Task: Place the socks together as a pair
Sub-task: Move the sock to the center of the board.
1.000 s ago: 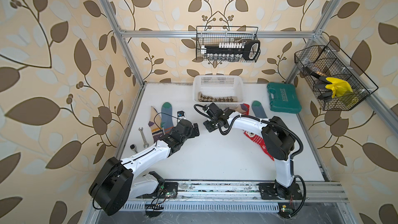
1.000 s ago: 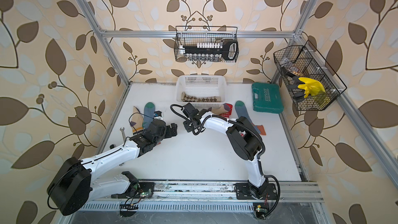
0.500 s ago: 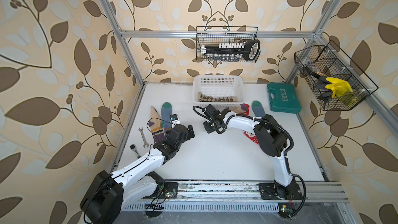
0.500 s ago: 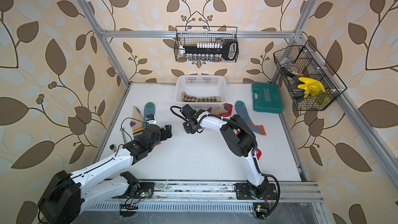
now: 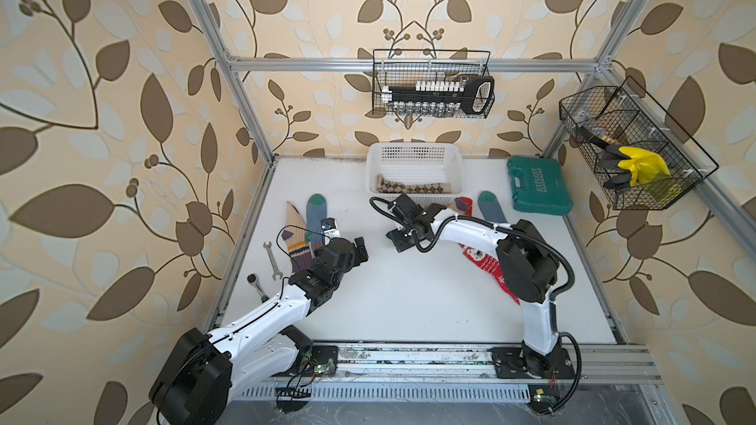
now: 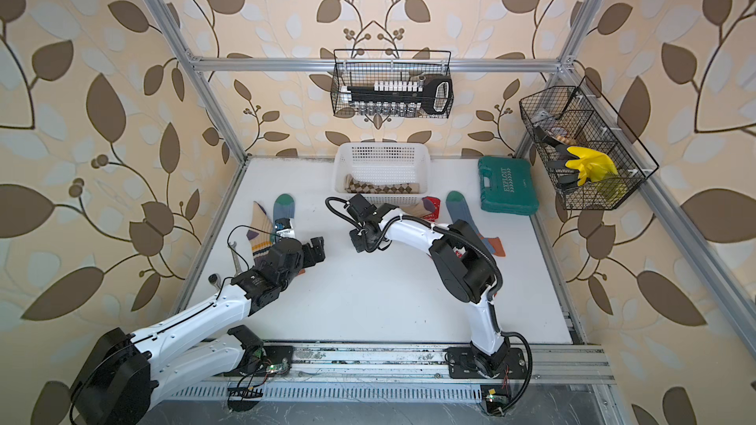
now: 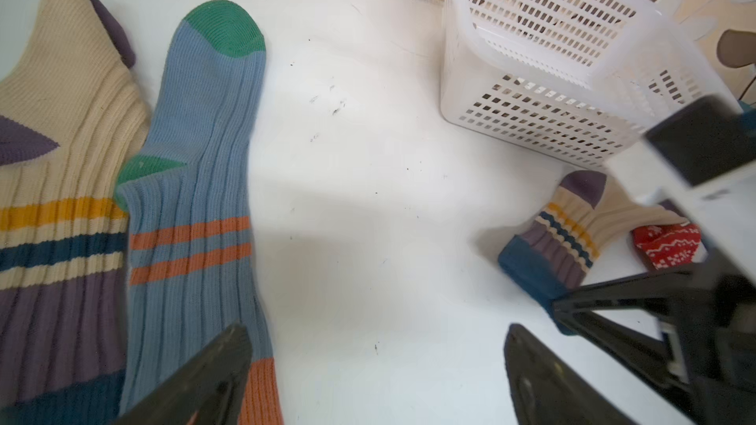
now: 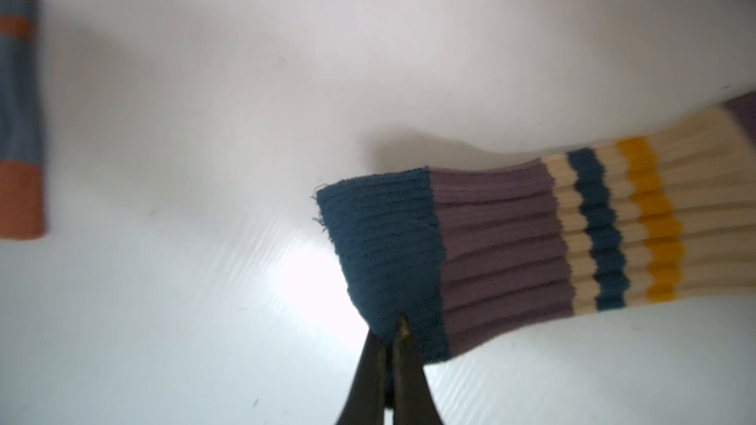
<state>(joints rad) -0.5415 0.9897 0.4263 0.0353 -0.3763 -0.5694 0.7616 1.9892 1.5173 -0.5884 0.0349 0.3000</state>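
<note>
top views, socks: the striped sock (image 5: 456, 204) sits just in front of the basket (image 5: 413, 148), mostly hidden under the right arm. The matching striped sock (image 5: 295, 235) lies flat over by the left edge, touching a blue sock (image 5: 317, 216).
top views, grippers: the right gripper (image 6: 359, 241) is down near the table between the basket and the left arm, but it's too small here to read the jaws. The left gripper (image 6: 315, 248) is spread wide with nothing in it, just beside the left-hand socks.
left wrist view, socks: the striped sock (image 7: 572, 235) is bunched up near the basket corner with a red sock (image 7: 667, 243) right against it. The matching striped sock (image 7: 61, 136) and blue sock (image 7: 196, 181) lie side by side, edges touching.
left wrist view, gripper: the left gripper (image 7: 376, 333) has its fingers far apart over bare table, nothing between them.
right wrist view, gripper: the right gripper (image 8: 394, 333) is pressed together, pinching one corner of the striped sock (image 8: 532, 235) at its navy cuff.
handling guess: it's a light, floppy knit, so it'll trail and stretch rather than move as one piece. The ribbed cuff is the thick bit and a decent place to grab, but a corner pinch could slip.
</note>
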